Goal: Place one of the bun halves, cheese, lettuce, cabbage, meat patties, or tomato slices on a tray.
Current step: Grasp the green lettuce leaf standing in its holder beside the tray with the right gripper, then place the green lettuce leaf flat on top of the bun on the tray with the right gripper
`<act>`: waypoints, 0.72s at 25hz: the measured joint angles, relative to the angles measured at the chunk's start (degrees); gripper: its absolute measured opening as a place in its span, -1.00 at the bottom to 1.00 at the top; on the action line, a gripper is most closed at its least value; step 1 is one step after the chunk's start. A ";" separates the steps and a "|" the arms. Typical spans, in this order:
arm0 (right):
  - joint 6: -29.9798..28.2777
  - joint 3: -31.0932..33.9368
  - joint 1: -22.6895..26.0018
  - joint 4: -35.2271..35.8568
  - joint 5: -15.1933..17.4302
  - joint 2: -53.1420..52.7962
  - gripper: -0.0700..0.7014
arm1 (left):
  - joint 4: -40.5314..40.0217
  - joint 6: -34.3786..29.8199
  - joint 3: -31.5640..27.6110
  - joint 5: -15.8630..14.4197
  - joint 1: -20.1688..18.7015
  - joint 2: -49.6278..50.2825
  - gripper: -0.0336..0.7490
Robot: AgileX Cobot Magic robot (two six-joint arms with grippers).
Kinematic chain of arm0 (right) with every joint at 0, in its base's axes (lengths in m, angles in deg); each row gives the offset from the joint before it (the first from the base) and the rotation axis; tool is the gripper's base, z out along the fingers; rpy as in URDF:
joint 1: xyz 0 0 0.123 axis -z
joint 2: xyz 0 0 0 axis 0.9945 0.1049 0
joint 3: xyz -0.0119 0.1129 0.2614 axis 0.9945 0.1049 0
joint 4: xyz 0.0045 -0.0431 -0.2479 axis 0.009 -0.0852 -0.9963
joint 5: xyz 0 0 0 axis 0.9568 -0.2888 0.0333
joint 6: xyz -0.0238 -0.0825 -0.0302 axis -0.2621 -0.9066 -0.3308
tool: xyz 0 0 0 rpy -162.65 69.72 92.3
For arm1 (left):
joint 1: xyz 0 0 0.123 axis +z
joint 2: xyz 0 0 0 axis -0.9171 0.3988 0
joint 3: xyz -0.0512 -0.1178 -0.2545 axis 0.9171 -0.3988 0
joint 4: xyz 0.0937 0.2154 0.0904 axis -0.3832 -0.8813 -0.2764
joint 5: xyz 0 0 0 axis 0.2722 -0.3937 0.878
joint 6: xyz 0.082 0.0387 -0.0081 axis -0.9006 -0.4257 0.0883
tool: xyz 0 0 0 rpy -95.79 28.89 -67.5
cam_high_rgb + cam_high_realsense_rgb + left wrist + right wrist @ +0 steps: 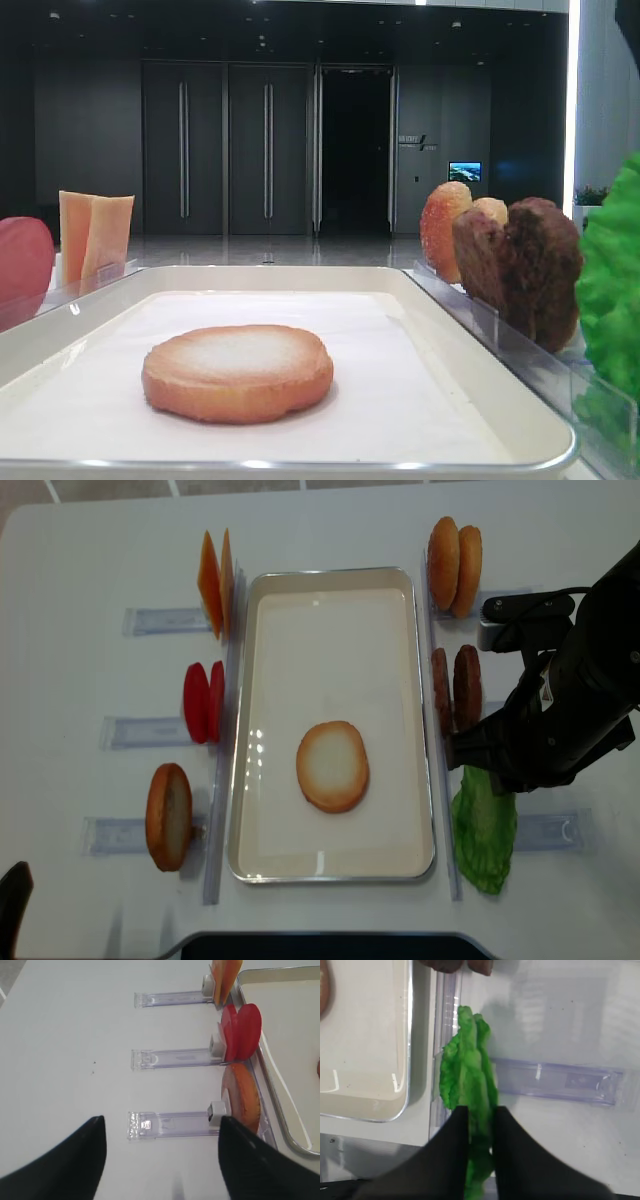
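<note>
Tray (425, 720): sitting mid-table, one bun half (332, 766) lying flat in it.
Left of tray: cheese (214, 582) standing farthest back, tomato slices (203, 702) next, another bun half (168, 816) nearest.
Right of tray: buns (454, 566) standing at back, meat patties (456, 688) in front of them, lettuce (484, 832) nearest.

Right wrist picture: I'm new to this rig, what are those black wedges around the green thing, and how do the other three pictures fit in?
Those wedges are the right gripper, filmed by a camera on its own arm. Its fingers sit on either side of the lettuce, which stands in a clear holder; whether they are pinching it yet is unclear. The overhead view shows the whole table: a tray holding one bun half, with cheese, tomato slices, more buns and meat patties standing along both sides. The low view looks across the tray. The left wrist view shows the left gripper apart from everything, holding nothing.
</note>
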 joint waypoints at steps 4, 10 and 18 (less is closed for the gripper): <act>0.06 0.00 0.00 0.00 0.16 0.00 -0.67 | 0.00 0.00 0.00 0.00 0.00 0.00 0.45; 1.12 -0.65 0.00 0.58 2.22 -1.13 -0.67 | 0.01 0.00 0.00 0.00 0.00 0.00 0.45; 2.61 -9.33 0.00 0.78 7.74 -4.11 -0.67 | 0.06 0.00 0.00 0.00 0.00 0.00 0.45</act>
